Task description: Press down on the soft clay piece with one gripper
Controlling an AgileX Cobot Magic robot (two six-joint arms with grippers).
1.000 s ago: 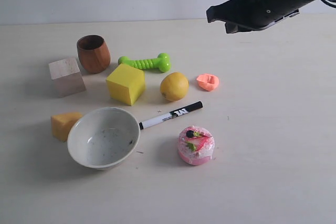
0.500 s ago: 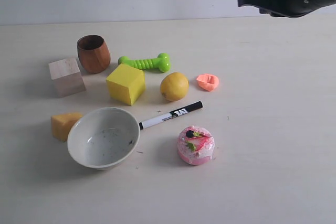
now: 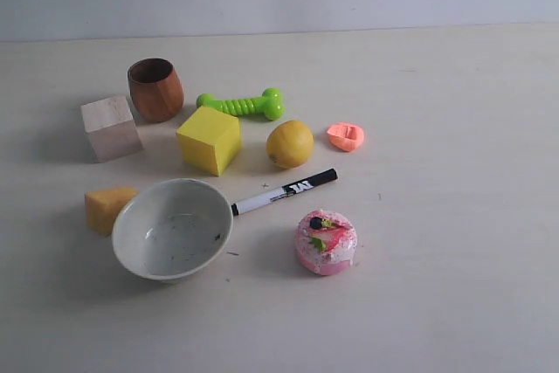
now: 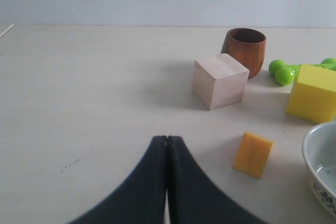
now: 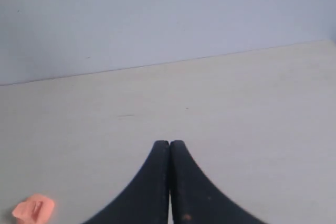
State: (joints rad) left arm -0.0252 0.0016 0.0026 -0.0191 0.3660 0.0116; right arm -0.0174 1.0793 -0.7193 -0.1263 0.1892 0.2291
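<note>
The soft clay piece (image 3: 347,136) is a small salmon-orange lump with a dent, lying flattened on the table to the right of the lemon (image 3: 290,143). It also shows in the right wrist view as the clay piece (image 5: 33,209), off to the side of my right gripper (image 5: 169,142), which is shut with nothing in it and stays apart from the clay. My left gripper (image 4: 167,138) is shut and empty over bare table, near the cheese wedge (image 4: 253,154). Neither gripper appears in the exterior view.
On the table stand a wooden cup (image 3: 155,88), a pale wooden cube (image 3: 111,127), a yellow cube (image 3: 210,139), a green toy bone (image 3: 242,105), a white bowl (image 3: 141,207), a marker (image 3: 284,191), a pink cake (image 3: 326,241) and a cheese wedge (image 3: 107,207).
The right arm, which hung at the exterior view's upper right, has drawn back rightward and upward and has left that view. The clay and the other objects have not moved.
</note>
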